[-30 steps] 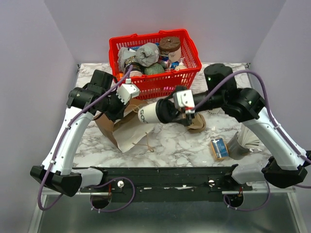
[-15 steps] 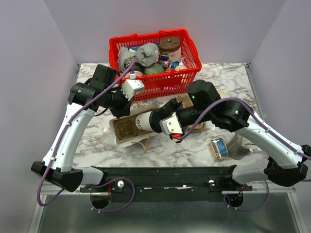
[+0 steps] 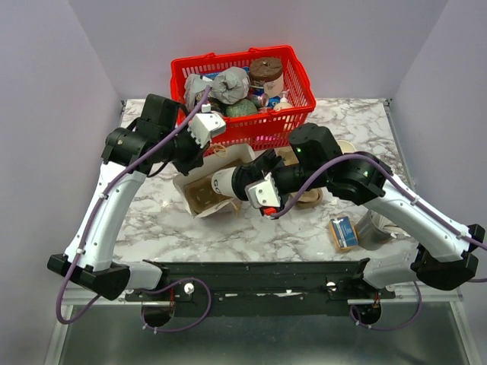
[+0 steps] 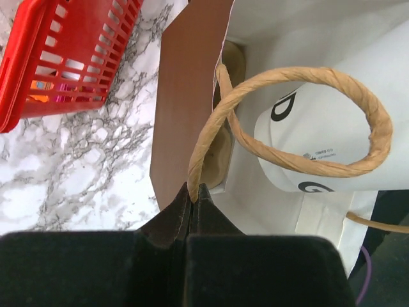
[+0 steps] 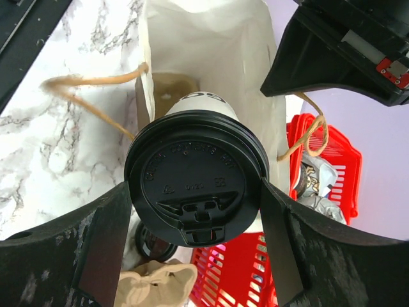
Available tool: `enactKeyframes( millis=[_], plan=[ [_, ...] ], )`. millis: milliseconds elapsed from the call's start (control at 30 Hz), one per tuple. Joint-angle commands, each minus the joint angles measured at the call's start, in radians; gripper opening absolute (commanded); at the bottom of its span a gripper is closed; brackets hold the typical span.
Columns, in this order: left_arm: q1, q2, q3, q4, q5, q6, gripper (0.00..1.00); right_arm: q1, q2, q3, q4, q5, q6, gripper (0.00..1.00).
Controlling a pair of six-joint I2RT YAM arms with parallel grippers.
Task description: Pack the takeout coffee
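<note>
The takeout coffee (image 3: 226,183), a white cup with dark print and a black dome lid (image 5: 195,176), lies sideways in my right gripper (image 3: 255,185). The jaws of the right gripper (image 5: 197,211) are shut on the cup just under the lid. The cup's base points into the open mouth of a paper bag (image 3: 199,199), brown outside and white inside (image 5: 198,45). My left gripper (image 4: 193,190) is shut on the bag's twine handle (image 4: 377,128) and holds the mouth open. The printed cup (image 4: 319,121) shows through the handle loop. A pulp cup tray sits inside the bag.
A red basket (image 3: 243,95) full of items stands just behind the bag. A loose black lid (image 5: 150,246) and a tan crumpled piece (image 5: 153,281) lie under my right wrist. A small blue-and-tan object (image 3: 343,232) and a grey one (image 3: 377,224) lie at the right front.
My right gripper has carried the cup left and turned it base-first into the bag's mouth. My left gripper has pulled the bag up and open by its handle.
</note>
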Motion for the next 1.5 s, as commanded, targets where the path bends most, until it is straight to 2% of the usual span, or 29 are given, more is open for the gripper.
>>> enactKeyframes(
  millis=[0, 133, 300, 533, 733, 833, 967, 1167, 1467],
  plan=[
    [-0.036, -0.028, -0.056, 0.049, -0.008, -0.005, 0.0, 0.009, 0.003, -0.029, 0.017, 0.033, -0.044, 0.57],
    [-0.093, -0.055, -0.167, 0.103, -0.059, -0.025, 0.0, 0.012, 0.011, -0.036, -0.002, 0.044, -0.029, 0.57],
    [-0.098, -0.051, -0.146, 0.149, -0.188, 0.023, 0.0, 0.012, 0.006, -0.045, 0.018, 0.073, -0.007, 0.57],
    [-0.116, -0.002, -0.02, 0.172, -0.292, 0.116, 0.0, 0.012, 0.02, -0.036, 0.064, 0.104, 0.019, 0.56],
    [-0.21, -0.028, -0.105, 0.207, -0.359, 0.165, 0.0, 0.013, 0.015, -0.064, 0.084, 0.115, 0.025, 0.56],
    [-0.254, -0.039, -0.183, 0.212, -0.347, 0.11, 0.0, 0.018, 0.023, -0.082, 0.096, 0.136, 0.037, 0.56],
    [-0.259, -0.042, -0.244, 0.229, -0.266, 0.037, 0.0, 0.029, 0.034, -0.104, 0.101, 0.155, 0.054, 0.56],
    [-0.257, -0.039, -0.212, 0.226, -0.225, -0.013, 0.0, 0.055, 0.002, -0.182, 0.121, 0.176, 0.065, 0.56],
    [-0.259, -0.042, -0.159, 0.204, -0.117, -0.077, 0.0, 0.078, -0.014, -0.206, 0.122, 0.231, 0.114, 0.55]
  ],
)
